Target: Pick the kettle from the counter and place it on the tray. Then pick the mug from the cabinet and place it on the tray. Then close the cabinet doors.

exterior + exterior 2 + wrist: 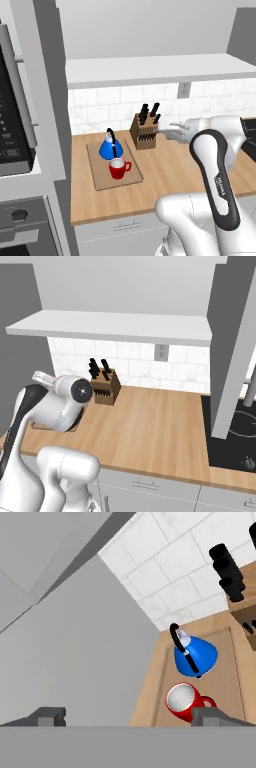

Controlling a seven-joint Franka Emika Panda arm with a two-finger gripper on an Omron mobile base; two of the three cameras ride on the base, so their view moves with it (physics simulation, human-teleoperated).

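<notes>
— Are the fingers (129, 716) holding anything?

— No, they're spread wide with nothing between them, hanging to the right of the tray (114, 168). The red mug (118, 168) sits on it, and the blue kettle (111, 147) is just behind, also on the tray, on the counter (170, 175) beside the knife block (144, 131).

— So what's left?

— Closing the cabinet doors, I'd say. One grey door (235, 351) stands open on the right, edge-on.

— Any risk?

— If the arm swings low across the counter it could clip the knife block or knock the mug over; a glancing push on the door might also slip off it
</notes>
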